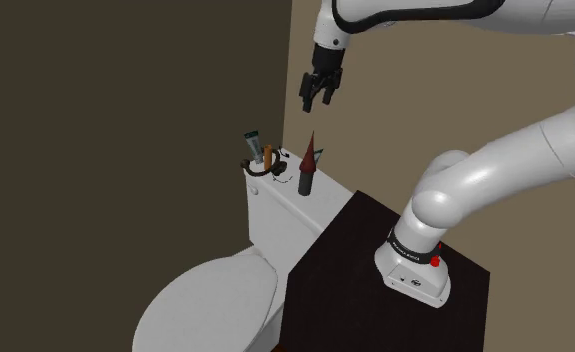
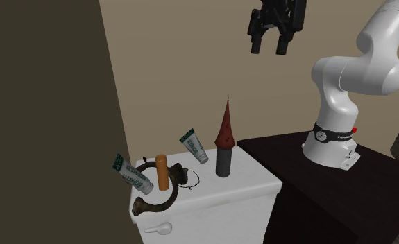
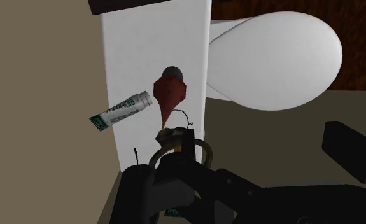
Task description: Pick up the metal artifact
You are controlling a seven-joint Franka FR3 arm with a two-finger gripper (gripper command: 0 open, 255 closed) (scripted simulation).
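Note:
The metal artifact [image 2: 149, 204] is a dark, brownish ring lying flat on the white toilet tank lid [image 2: 253, 180]. It circles an upright orange cylinder [image 2: 162, 173]. In the shoulder view the ring [image 1: 260, 172] lies at the tank's far end, and in the wrist view the ring [image 3: 204, 149] sits just beyond the hand. My gripper [image 1: 317, 102] hangs open and empty high above the tank, roughly over a red cone on a dark grey base [image 1: 308, 160]. From the second exterior view the gripper [image 2: 270, 48] is well above and right of the ring.
The red cone [image 2: 225, 128] stands upright beside the ring. Two green-and-white tubes [image 2: 194, 146] [image 2: 132, 174] lean at the ring's sides. The closed toilet seat lid [image 1: 210, 295] lies below the tank. The dark stand [image 1: 345, 260] abuts the tank. Walls close in behind.

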